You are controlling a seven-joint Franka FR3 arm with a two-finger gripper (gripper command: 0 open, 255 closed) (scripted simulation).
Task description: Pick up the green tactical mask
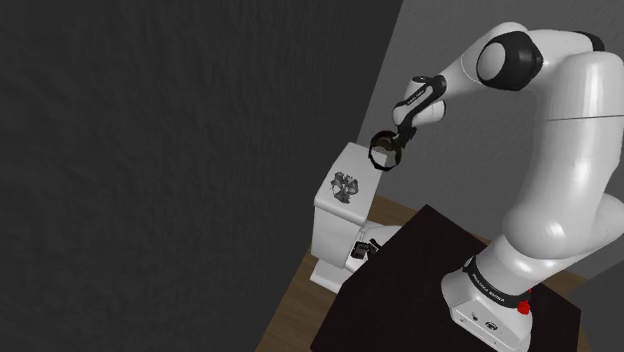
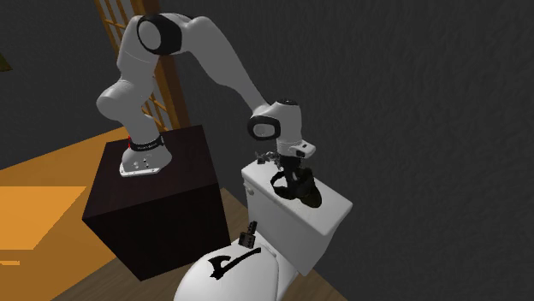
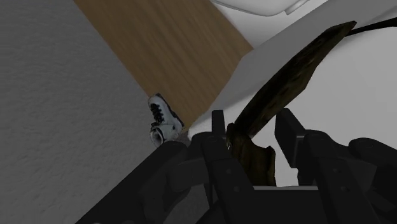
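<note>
Room: dark grey walls, wooden floor, white toilet tank (image 1: 330,225) by the stand.
Shoulder view: claw (image 1: 392,140) up above the tank, dark mask (image 1: 384,155) under it, standing on the lid!
Second exterior view: mask rests under the claw, on the lid.
Wrist view: fingers (image 3: 218,130) open around part of the olive-brown mask.
Progress: grasp not yet closed, mask still on the lid; closing and lifting left.

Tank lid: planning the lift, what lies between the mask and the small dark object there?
Shoulder view: only bare white tank lid between mask and object.
</note>
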